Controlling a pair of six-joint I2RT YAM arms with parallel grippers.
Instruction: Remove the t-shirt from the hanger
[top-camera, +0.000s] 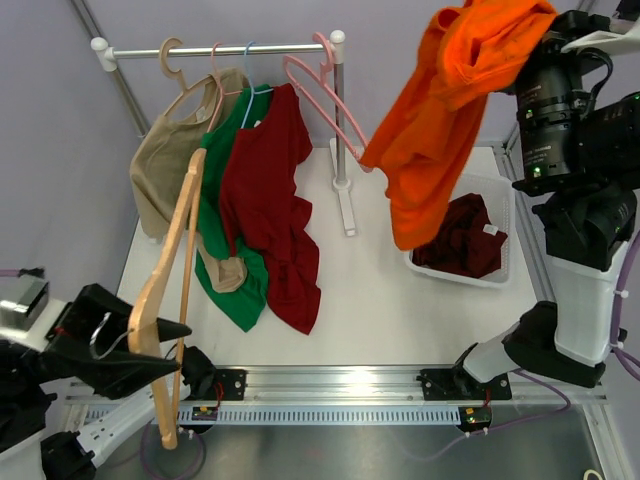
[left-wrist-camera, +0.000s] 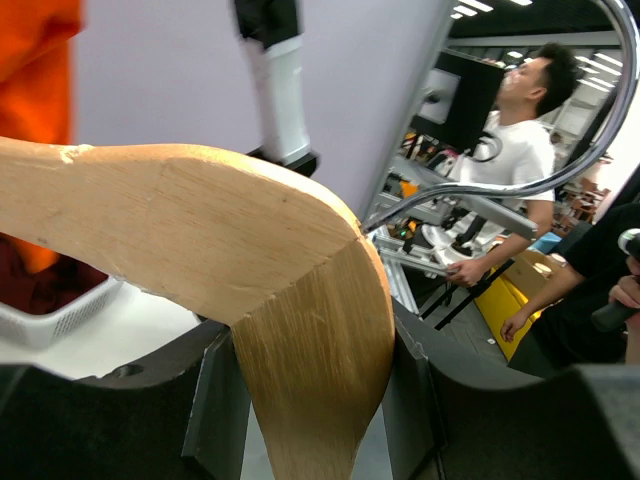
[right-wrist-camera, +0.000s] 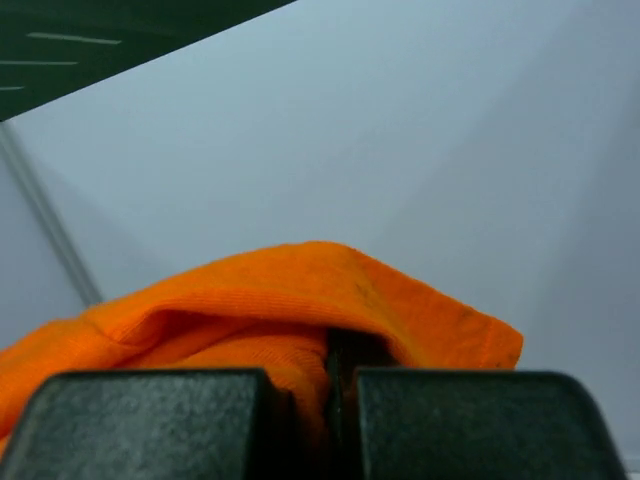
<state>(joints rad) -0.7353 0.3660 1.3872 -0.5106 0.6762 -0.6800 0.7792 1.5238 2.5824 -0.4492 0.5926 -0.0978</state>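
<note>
Orange t-shirt (top-camera: 440, 110), clamped in the right hand (right-wrist-camera: 340, 400) above the basket (top-camera: 508, 230), is off the wooden hanger (top-camera: 170, 250) gripped by the left hand (left-wrist-camera: 310, 400)

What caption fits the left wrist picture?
Left gripper clamps a bare wooden hanger; orange t-shirt at the frame's edge.

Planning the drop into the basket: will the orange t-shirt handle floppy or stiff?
Probably very floppy: the orange t-shirt hangs in loose folds from the right tool, shut on a bunched edge. Likely light, since that one pinch carries it all. Released, it should crumple, perhaps draping over the white basket rim.
</note>
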